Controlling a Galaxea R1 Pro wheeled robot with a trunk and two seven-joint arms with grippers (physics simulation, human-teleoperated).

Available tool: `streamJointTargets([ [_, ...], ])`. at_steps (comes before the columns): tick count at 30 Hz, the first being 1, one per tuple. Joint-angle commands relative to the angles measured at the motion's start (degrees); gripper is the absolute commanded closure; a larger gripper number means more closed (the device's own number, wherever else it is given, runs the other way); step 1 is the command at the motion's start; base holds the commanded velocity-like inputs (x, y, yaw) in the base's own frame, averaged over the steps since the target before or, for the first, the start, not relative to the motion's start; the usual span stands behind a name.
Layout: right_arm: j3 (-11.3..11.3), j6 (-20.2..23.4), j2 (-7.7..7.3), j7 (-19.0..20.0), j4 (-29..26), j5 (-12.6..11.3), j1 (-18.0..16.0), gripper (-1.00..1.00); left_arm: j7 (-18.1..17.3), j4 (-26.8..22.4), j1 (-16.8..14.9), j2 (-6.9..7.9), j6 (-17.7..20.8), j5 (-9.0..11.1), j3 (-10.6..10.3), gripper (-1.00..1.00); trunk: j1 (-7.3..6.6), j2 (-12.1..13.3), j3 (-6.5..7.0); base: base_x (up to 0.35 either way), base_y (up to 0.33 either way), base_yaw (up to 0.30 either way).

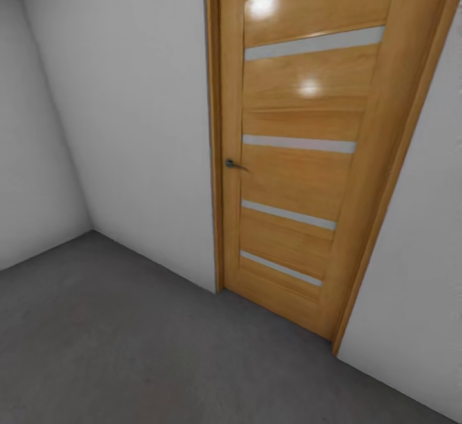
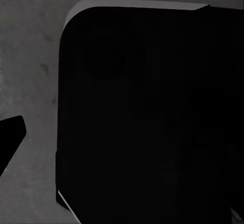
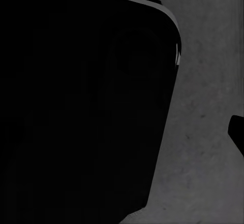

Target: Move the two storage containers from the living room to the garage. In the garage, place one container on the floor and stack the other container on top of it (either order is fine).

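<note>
Robot is facing the orange-wood door with four glass slits (image 1: pixel 292 154), centre-right of head view, mottled grey concrete floor (image 1: pixel 128 347) below. Bins aren't showing; grippers' state can't tell. Judging: it's travelling w/o load; best to steer clear of the door frame.

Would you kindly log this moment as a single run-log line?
room: garage | head view: closed orange-wood door, white wall, grey concrete floor | containers: none seen | wrist views: dark robot body over floor | jaws: cannot tell
</note>
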Motion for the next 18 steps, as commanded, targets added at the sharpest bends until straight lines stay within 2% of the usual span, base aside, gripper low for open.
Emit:
streamJointTargets([
  [1,0.0,-0.2,-0.01,0.0,0.0,0.4,0.0,-1.00,0.0,0.0,0.0,-0.01,-0.1,0.6,0.0,-1.00,0.03,0.0,-0.04,0.324,0.000,-0.249],
  [8,-0.1,-0.2,-0.01,0.0,0.0,0.4,0.0,-1.00,0.0,0.0,0.0,-0.01,-0.1,0.6,0.0,-1.00,0.03,0.0,-0.04,0.324,0.011,-0.215],
  [18,0.0,-0.1,-0.02,0.0,0.0,0.4,0.0,-1.00,0.0,0.0,0.0,-0.01,-0.1,0.6,0.0,-1.00,0.03,0.0,-0.04,0.324,0.095,-0.032],
])
